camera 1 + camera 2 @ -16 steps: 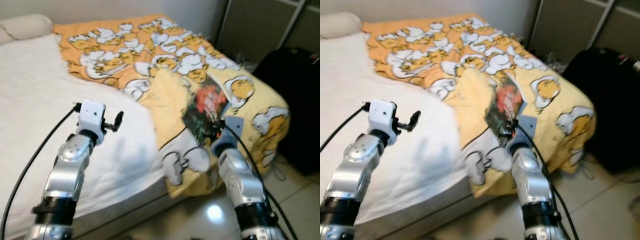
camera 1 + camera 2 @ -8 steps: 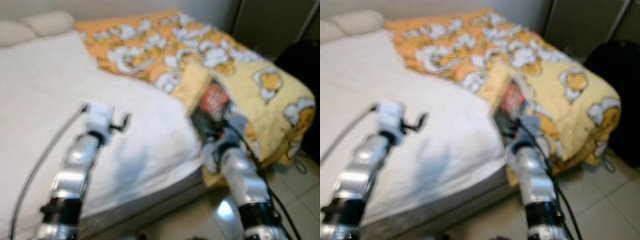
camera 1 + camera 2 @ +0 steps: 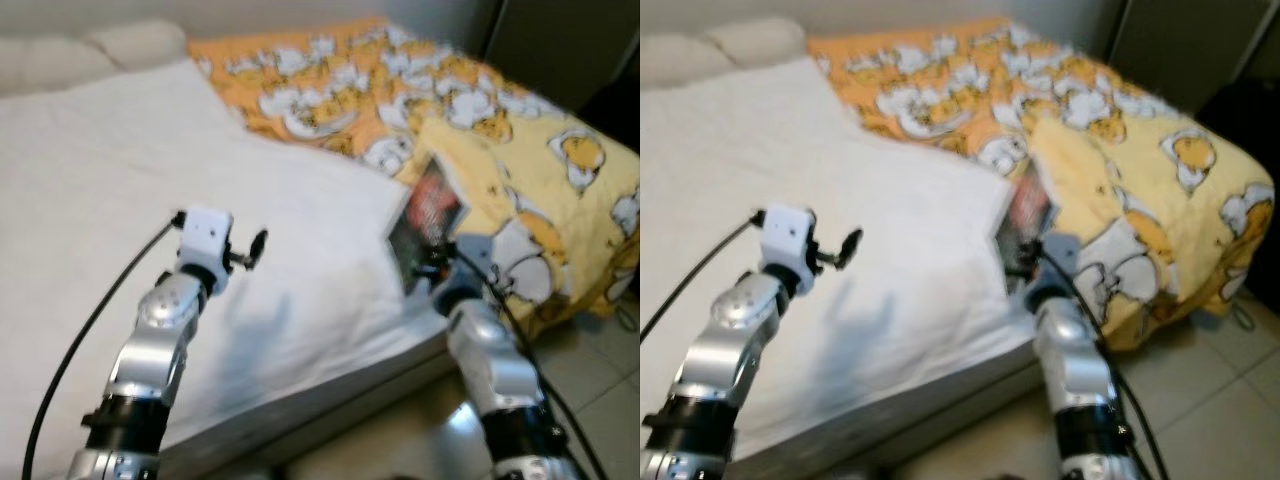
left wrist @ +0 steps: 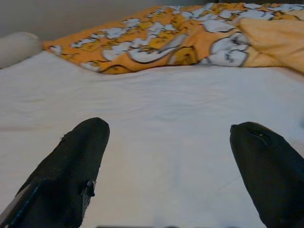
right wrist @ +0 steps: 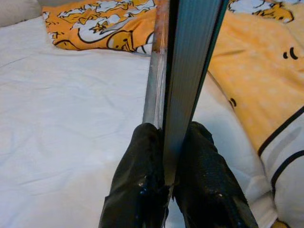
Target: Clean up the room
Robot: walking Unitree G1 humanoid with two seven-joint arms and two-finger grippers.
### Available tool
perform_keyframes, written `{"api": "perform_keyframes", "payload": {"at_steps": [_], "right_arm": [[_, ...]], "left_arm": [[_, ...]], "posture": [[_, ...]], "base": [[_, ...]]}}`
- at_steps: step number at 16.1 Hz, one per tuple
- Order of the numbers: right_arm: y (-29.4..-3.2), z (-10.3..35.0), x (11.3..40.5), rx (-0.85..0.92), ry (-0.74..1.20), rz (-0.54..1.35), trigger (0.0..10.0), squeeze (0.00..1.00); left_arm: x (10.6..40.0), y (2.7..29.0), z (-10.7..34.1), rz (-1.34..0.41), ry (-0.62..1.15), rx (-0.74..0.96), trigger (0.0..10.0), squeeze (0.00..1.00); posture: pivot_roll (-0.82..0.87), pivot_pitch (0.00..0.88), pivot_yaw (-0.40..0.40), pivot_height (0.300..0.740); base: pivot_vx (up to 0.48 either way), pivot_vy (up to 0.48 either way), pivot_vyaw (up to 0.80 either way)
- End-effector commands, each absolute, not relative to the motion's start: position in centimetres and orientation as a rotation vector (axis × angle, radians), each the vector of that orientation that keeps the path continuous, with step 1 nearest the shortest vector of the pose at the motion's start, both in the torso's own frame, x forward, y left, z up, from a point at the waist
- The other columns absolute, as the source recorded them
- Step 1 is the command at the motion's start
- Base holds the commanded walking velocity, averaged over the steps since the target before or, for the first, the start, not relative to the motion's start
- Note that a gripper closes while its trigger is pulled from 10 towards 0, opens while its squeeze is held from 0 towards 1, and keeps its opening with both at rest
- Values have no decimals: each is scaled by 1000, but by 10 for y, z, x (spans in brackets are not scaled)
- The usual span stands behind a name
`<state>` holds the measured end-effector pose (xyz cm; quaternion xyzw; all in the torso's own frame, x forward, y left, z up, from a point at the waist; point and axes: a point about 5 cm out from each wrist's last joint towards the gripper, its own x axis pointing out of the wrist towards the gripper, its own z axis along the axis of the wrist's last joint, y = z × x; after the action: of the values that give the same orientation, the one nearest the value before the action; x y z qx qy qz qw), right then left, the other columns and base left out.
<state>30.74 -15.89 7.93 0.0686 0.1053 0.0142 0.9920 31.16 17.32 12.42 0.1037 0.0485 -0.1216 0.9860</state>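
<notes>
We hold a book (image 5: 183,71) upright in our right gripper (image 5: 172,156), fingers clamped on its lower edge, above the bed's (image 3: 90,190) near right edge. Left gripper (image 4: 171,156) hovers wide open, empty. Next we carry the book somewhere to put away.

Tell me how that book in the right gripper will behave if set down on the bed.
The book is pinched on edge between the right gripper fingers and holds straight, so it is probably stiff. Stood upright on the soft white sheet, it would likely tip flat. It looks thin, so probably light.
</notes>
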Motion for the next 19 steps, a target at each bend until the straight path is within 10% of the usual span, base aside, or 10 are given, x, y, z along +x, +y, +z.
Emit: {"api": "perform_keyframes", "payload": {"at_steps": [1,11,19], "right_arm": [[-148,95,314,144,140,66,10000,0],[-154,95,315,134,131,46,10000,0],[-157,92,317,143,133,34,10000,0]], "left_arm": [[313,181,130,-223,85,225,10000,0],[315,180,130,-219,82,227,10000,0],[318,176,132,-235,69,240,10000,0]], "posture": [[-10,0,-15,740],[-5,0,-10,740],[10,0,-15,740]], "base": [[0,424,800],[0,420,209],[0,0,0]]}}
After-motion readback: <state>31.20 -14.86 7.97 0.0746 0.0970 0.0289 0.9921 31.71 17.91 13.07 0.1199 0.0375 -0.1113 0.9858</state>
